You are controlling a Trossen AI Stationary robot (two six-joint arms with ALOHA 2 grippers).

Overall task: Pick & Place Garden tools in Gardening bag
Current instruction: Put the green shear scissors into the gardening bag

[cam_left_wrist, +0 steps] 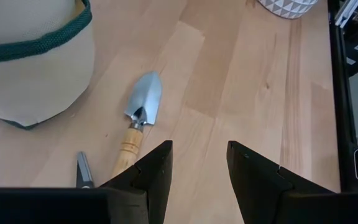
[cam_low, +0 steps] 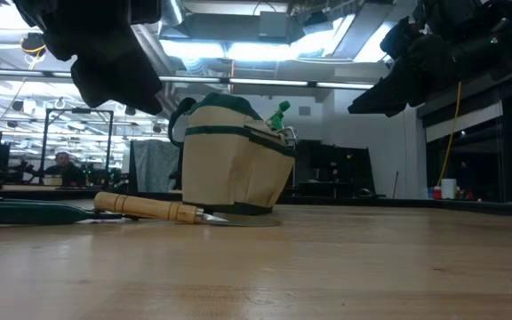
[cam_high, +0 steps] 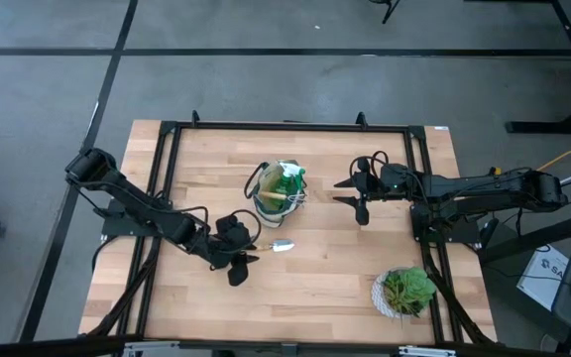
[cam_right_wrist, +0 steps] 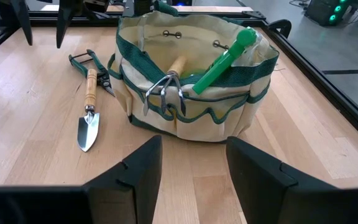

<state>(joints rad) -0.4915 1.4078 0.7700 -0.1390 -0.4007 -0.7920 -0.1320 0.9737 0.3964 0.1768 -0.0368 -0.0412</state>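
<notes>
The cream gardening bag (cam_right_wrist: 191,93) with green trim stands mid-table on its base. A bright green tool (cam_right_wrist: 225,59) and a wooden-handled hand rake (cam_right_wrist: 166,87) stick out of it. A silver-bladed trowel (cam_left_wrist: 143,106) lies flat on the table on the bag's near side, and pruning shears (cam_right_wrist: 95,68) lie beside its handle. My left gripper (cam_left_wrist: 197,155) hovers open above the trowel's handle end, touching nothing. To the right of the bag, my right gripper (cam_right_wrist: 191,155) hangs open above the table, pointing at the bag.
A leafy plant in a white pot (cam_high: 404,293) stands near the table's front right corner. A black frame (cam_high: 167,139) runs around the tabletop. Bare wood (cam_high: 325,288) lies between the trowel and the pot.
</notes>
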